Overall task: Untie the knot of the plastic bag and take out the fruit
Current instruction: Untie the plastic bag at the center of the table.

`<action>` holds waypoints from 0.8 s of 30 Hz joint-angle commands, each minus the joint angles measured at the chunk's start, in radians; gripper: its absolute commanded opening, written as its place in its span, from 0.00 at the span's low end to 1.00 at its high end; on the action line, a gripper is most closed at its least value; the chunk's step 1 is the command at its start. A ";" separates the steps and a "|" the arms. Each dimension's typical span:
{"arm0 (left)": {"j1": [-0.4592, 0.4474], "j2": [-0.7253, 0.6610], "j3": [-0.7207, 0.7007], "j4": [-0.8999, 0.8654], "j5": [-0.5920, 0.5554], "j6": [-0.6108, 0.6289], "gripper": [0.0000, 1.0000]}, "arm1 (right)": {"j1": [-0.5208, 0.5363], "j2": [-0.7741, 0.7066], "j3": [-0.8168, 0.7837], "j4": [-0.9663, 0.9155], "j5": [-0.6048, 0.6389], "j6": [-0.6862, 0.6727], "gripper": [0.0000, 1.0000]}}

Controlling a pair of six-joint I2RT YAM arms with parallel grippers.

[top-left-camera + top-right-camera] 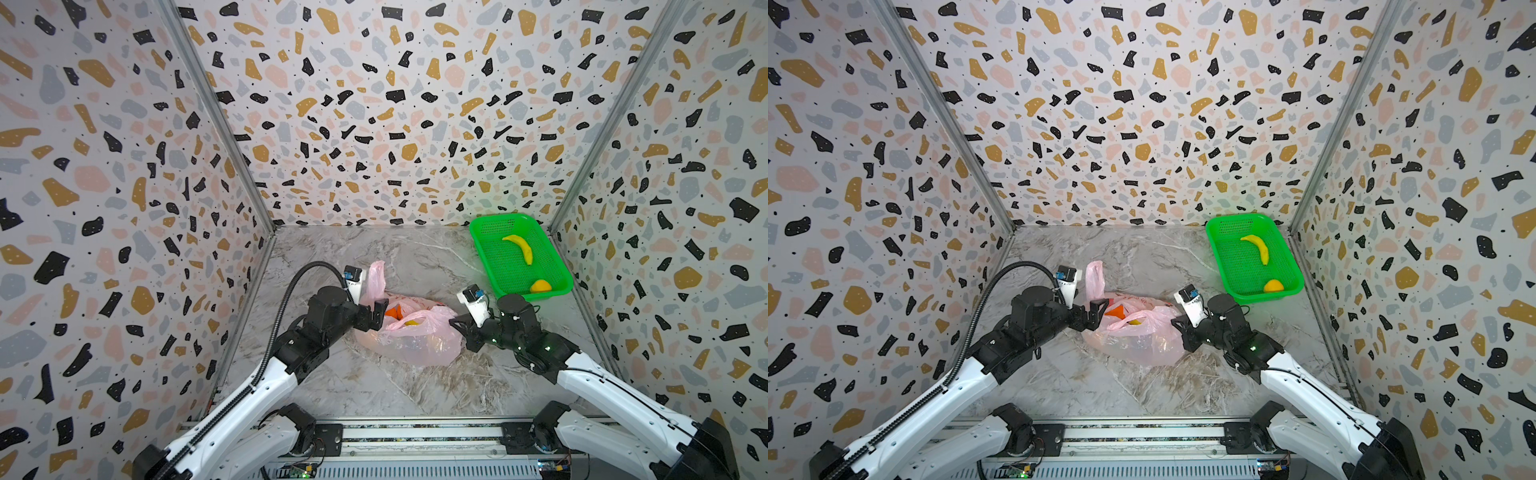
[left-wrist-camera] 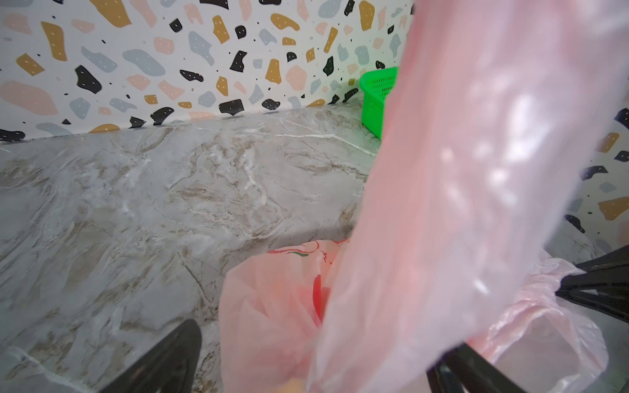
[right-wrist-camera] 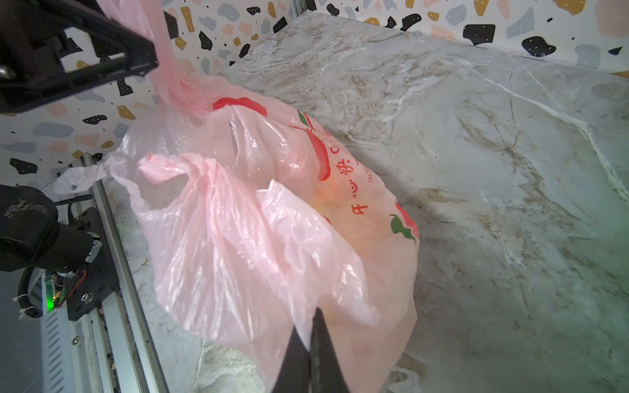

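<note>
1. Pink plastic bag (image 1: 415, 345) lies mid-surface (image 1: 374, 386), mouth agape, with orange and yellow fruit (image 1: 392, 311) showing inside
2. Left gripper (image 1: 376, 316) sits at the bag's left edge, jaws spread apart, one handle loop (image 1: 376, 276) upright between them
3. Right gripper (image 3: 311, 326) — jaws together, pinching the bag's film at its right edge
4. Green basket (image 1: 490, 226) in the far right corner holds a banana (image 1: 519, 247)

pink bag (image 1: 415, 347): 1 | green basket (image 1: 498, 217): 1 | banana (image 1: 521, 248): 1 | small yellow-orange fruit (image 1: 540, 286), near end of basket: 1 | fruit inside bag (image 1: 392, 312): count unclear through plastic
</note>
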 commanded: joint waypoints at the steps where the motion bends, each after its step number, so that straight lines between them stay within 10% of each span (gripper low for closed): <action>1: -0.002 0.016 0.042 0.091 0.011 0.062 0.92 | 0.006 -0.028 -0.001 0.019 0.011 -0.015 0.00; 3: -0.002 0.039 0.058 0.103 0.010 0.082 0.77 | 0.006 -0.033 -0.004 0.022 0.018 -0.016 0.00; 8: -0.002 0.076 0.106 0.130 -0.031 0.086 0.01 | 0.006 -0.048 -0.004 0.034 0.092 -0.028 0.00; 24: -0.004 -0.215 -0.019 0.119 -0.100 -0.069 0.00 | 0.002 -0.189 -0.004 0.006 0.151 -0.053 0.00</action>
